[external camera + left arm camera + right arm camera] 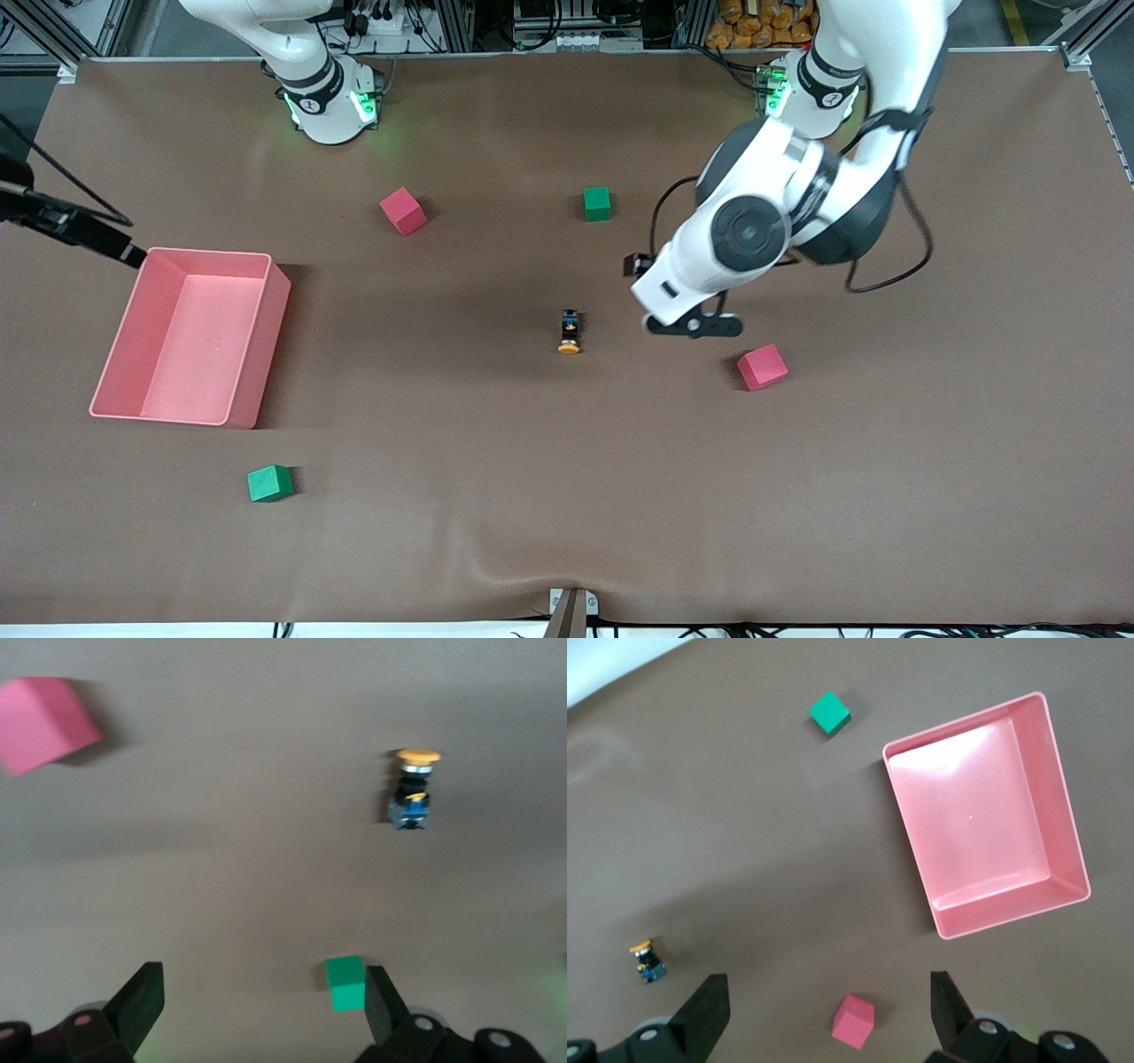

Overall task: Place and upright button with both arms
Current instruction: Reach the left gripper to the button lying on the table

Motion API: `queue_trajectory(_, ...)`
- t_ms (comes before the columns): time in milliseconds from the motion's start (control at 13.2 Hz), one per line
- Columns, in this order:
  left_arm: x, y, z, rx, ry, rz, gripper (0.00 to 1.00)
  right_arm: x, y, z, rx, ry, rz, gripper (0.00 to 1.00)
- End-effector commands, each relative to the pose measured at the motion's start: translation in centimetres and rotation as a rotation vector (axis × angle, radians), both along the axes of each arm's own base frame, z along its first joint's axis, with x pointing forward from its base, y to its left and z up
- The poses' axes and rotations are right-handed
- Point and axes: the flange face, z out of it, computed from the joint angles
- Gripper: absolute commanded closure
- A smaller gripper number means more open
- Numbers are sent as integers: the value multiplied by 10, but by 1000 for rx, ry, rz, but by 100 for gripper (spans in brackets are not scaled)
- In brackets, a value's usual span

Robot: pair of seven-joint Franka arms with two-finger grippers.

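The button lies on its side mid-table, its orange cap toward the front camera and its black-and-blue body pointing at the robots. My left gripper hangs well above the cloth between the button and a red cube. In the left wrist view its jaws stand open and hold nothing, and the button shows well clear of them. The right gripper is open and empty, high above the table. From there the button looks small and far from the fingers.
A pink bin stands toward the right arm's end of the table. A red cube and a green cube sit nearer the robots' bases. Another green cube lies nearer the front camera than the bin.
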Motion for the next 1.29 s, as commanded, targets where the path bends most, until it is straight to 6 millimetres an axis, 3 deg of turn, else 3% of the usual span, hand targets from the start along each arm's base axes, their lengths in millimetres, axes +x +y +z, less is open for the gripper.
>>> queue_trajectory(0, 12, -32, -33, -29, -8, 12, 0, -29, 7, 0, -21, -17, 23, 0)
queue_trajectory(76, 7, -50, -52, -37, -19, 0, 0, -36, 10, -1, -30, -31, 29, 0)
queue_trajectory(228, 11, -65, -92, -72, 0, 35, 0, -39, 11, -2, -34, -39, 31, 0)
queue_trajectory(455, 13, -83, -128, -127, 14, 77, 0, -39, 3, 1, -71, -51, 79, 0)
queue_trajectory(910, 8, -100, -174, -173, -4, 122, 0, -38, 7, 4, -116, -62, 147, 0)
queue_trajectory(1214, -2, -112, -180, -160, -10, 119, 0, -38, 6, 3, -115, -58, 147, 0)
